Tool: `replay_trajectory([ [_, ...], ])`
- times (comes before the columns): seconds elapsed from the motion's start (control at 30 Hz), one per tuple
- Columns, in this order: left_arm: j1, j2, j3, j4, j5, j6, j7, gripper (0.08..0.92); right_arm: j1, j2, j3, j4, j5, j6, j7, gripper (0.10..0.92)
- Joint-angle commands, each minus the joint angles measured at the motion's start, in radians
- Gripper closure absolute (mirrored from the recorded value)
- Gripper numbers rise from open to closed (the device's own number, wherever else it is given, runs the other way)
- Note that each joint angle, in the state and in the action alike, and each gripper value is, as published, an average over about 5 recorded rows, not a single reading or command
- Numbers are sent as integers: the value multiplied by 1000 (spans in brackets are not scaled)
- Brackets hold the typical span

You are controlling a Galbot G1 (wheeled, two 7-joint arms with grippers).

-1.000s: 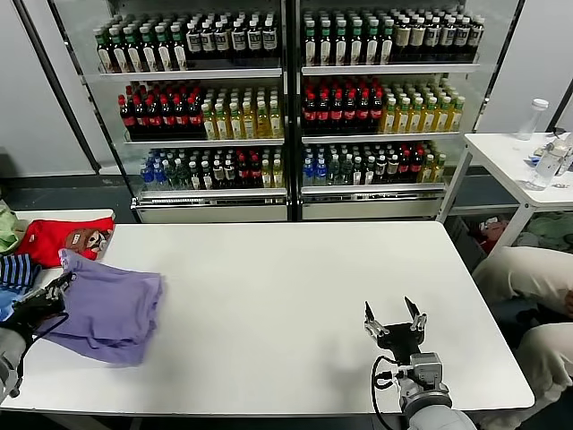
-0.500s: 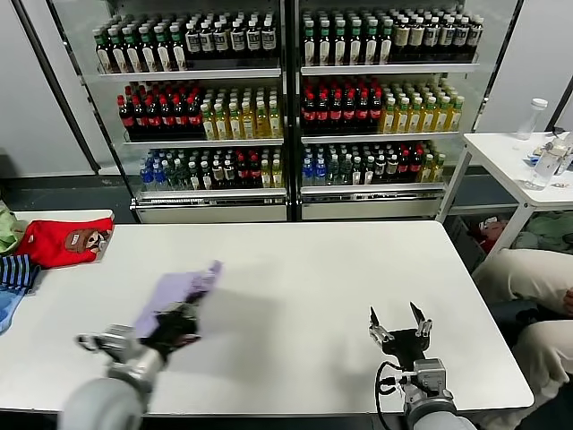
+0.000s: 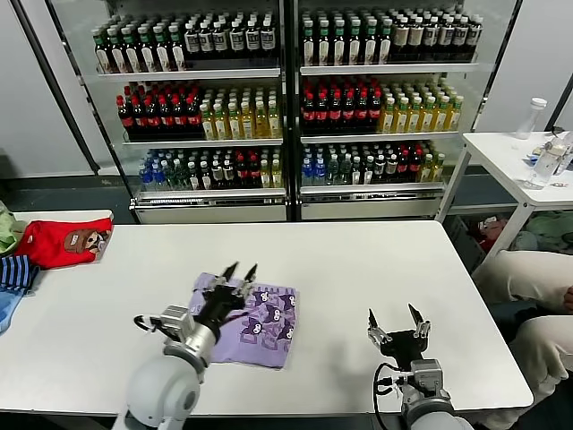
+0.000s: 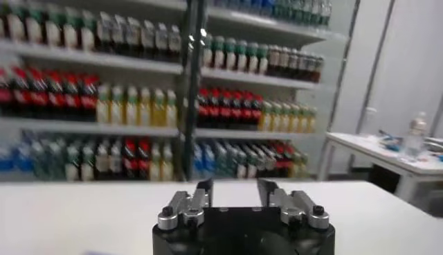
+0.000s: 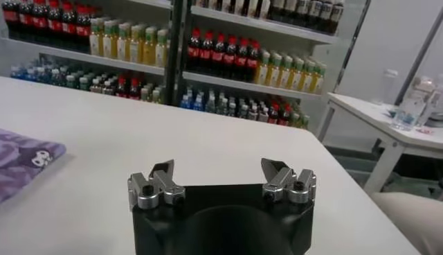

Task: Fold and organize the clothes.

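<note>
The lavender T-shirt (image 3: pixel 262 328) lies folded on the white table (image 3: pixel 358 260), a little left of centre near the front, with its dark purple graphic facing up. My left gripper (image 3: pixel 241 270) is open and empty, lifted over the shirt's near-left part with its fingers pointing away from me. In the left wrist view the left gripper (image 4: pixel 234 190) holds nothing and the shirt is hidden. My right gripper (image 3: pixel 393 317) is open and empty at the front right of the table. In the right wrist view the right gripper (image 5: pixel 219 170) faces bare table, and a corner of the shirt (image 5: pixel 21 163) shows off to the side.
A red garment with a brown print (image 3: pixel 63 242), a blue-striped garment (image 3: pixel 15 272) and a green one (image 3: pixel 6 228) lie at the table's far left. Drink coolers (image 3: pixel 286 107) stand behind. A side table (image 3: pixel 510 157) and a seated person's legs (image 3: pixel 528 278) are at the right.
My left gripper carried the shirt from the table's left edge to near the centre and let it go. The shirt now lies graphic side up. The right gripper barely moved.
</note>
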Motion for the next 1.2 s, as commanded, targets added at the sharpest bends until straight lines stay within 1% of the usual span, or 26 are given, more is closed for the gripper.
replay_trajectory([
  [0.03, 63, 116, -230, 93, 268, -272, 78, 452, 186, 84, -118, -137, 58, -41, 5, 203],
  [0.1, 94, 97, -208, 94, 335, -332, 85, 391, 233, 128, -181, -174, 109, -67, 18, 203],
  [0.17, 112, 80, -190, 86, 353, -359, 95, 339, 261, 169, -250, -188, 168, -97, 38, 203],
  [0.3, 109, 72, -196, 106, 353, -373, 110, 227, 282, 212, -355, -207, 257, -130, 88, 203],
  [0.4, 114, 73, -212, 118, 344, -371, 122, 186, 282, 228, -383, -236, 270, -131, 99, 203],
  [0.6, 143, 55, -209, 90, 325, -373, 138, 177, 283, 246, -375, -284, 302, -132, 139, 203],
  [0.93, 147, 43, -193, 95, 325, -374, 138, 177, 280, 263, -361, -283, 379, -132, 185, 203],
  [1.0, 147, 42, -193, 98, 323, -374, 137, 177, 280, 266, -362, -285, 395, -132, 192, 215],
  [1.1, 147, 42, -193, 100, 320, -374, 137, 177, 281, 272, -362, -289, 417, -132, 202, 277],
  [1.2, 146, 42, -192, 100, 319, -374, 137, 177, 282, 276, -362, -292, 429, -132, 204, 363],
])
